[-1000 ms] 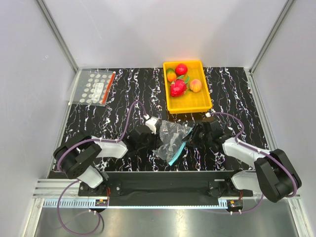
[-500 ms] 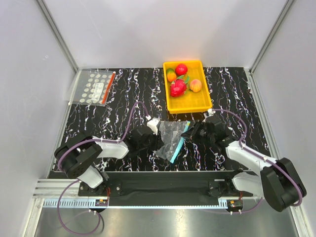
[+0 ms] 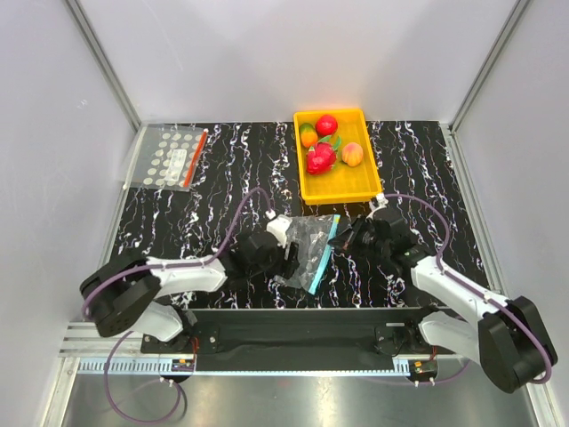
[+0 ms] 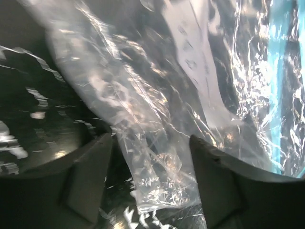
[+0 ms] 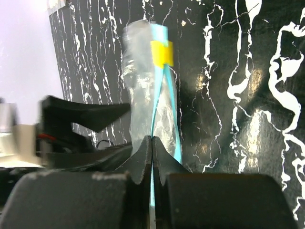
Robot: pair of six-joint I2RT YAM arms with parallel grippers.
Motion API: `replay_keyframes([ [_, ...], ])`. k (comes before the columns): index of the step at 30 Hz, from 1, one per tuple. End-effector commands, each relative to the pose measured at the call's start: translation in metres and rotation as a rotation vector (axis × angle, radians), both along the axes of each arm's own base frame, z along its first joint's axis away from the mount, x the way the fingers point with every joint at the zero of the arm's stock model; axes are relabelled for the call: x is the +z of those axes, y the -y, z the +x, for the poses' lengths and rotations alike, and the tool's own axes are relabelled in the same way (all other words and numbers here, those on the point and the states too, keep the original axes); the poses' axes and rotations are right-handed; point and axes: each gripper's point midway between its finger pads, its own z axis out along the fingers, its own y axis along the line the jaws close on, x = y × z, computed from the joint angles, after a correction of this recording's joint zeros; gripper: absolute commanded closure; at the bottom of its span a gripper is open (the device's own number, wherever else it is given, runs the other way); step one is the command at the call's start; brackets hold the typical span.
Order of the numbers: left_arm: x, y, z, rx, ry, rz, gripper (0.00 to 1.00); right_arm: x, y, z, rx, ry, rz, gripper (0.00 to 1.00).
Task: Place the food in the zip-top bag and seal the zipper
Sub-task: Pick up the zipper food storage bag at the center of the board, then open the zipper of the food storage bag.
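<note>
Right gripper (image 5: 151, 139) is clenched on the thin pale blue zipper (image 3: 323, 258) of the small clear plastic zip-top bag (image 3: 307, 247), pinching it at the bag's 3 o'clock edge in the top view. Left gripper (image 4: 148, 143) is spread wide, its jaws on either side of crumpled film at the bag's 9 o'clock side, and as far as I can tell it grips nothing. The bag sits between the two arms, at 6 o'clock from the yellow plastic tray (image 3: 351, 184). The glossy toy fruits (image 3: 321, 158) lie in the tray, none bagged yet.

The pouch looks feather-light, limp and slick, so it will likely crumple and slide rather than hold its mouth open. The stiffer zipper strip is the sound hold. A second pinch on the opposite lip, clear of loose film, should part the mouth.
</note>
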Motion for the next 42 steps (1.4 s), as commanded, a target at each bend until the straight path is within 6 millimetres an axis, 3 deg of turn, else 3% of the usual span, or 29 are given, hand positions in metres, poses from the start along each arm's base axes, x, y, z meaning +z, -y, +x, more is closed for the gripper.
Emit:
replay_keyframes([
  [1, 0.054, -0.011, 0.022, 0.080, 0.151, -0.018, 0.24, 0.023, 0.003, 0.004, -0.010, 0.058, -0.028, 1.00],
  [8, 0.100, -0.037, 0.016, 0.133, 0.235, -0.050, 0.13, 0.033, 0.008, -0.003, -0.018, 0.062, -0.033, 1.00],
  [9, 0.128, -0.043, 0.013, 0.142, 0.318, -0.078, 0.01, 0.036, 0.008, -0.004, -0.024, 0.059, -0.029, 1.00],
  [11, 0.144, -0.045, 0.009, 0.159, 0.379, -0.139, 0.01, 0.038, 0.008, -0.003, -0.031, 0.057, -0.033, 1.00],
  [12, 0.163, -0.051, 0.008, 0.181, 0.426, -0.208, 0.01, 0.041, 0.008, -0.002, -0.031, 0.063, -0.034, 1.00],
  [15, 0.178, -0.078, 0.014, 0.358, 0.488, -0.370, 0.01, 0.044, 0.009, 0.000, -0.045, 0.063, -0.041, 1.00],
  [17, 0.172, -0.089, 0.014, 0.406, 0.488, -0.394, 0.01, 0.049, 0.010, 0.000, -0.048, 0.066, -0.041, 1.00],
  [20, 0.187, -0.068, 0.000, 0.222, 0.525, -0.405, 0.01, 0.051, 0.011, 0.001, -0.060, 0.062, -0.044, 1.00],
  [22, 0.179, -0.053, -0.003, 0.143, 0.490, -0.340, 0.03, 0.049, 0.014, 0.001, -0.086, 0.033, -0.049, 1.00],
  [23, 0.193, -0.045, -0.003, 0.119, 0.499, -0.338, 0.05, 0.054, 0.014, 0.003, -0.096, 0.038, -0.044, 1.00],
  [24, 0.183, -0.040, 0.001, 0.116, 0.500, -0.258, 0.06, 0.055, 0.015, 0.004, -0.108, 0.029, -0.040, 1.00],
  [25, 0.181, -0.030, -0.007, 0.077, 0.503, -0.222, 0.06, 0.058, 0.016, 0.005, -0.136, 0.009, -0.039, 1.00],
  [26, 0.193, -0.023, -0.007, 0.067, 0.531, -0.214, 0.06, 0.059, 0.018, 0.005, -0.152, -0.003, -0.037, 1.00],
  [30, 0.196, 0.004, -0.009, -0.008, 0.561, -0.132, 0.11, 0.066, 0.032, 0.007, -0.273, -0.069, -0.059, 1.00],
  [33, 0.199, 0.020, -0.010, -0.056, 0.566, -0.121, 0.21, 0.068, 0.043, 0.007, -0.346, -0.110, -0.086, 1.00],
  [38, 0.204, 0.047, -0.015, -0.144, 0.567, -0.123, 0.33, 0.069, 0.042, 0.005, -0.350, -0.133, -0.084, 1.00],
  [42, 0.199, 0.070, -0.020, -0.202, 0.551, -0.120, 0.34, 0.069, 0.039, 0.005, -0.342, -0.130, -0.067, 1.00],
])
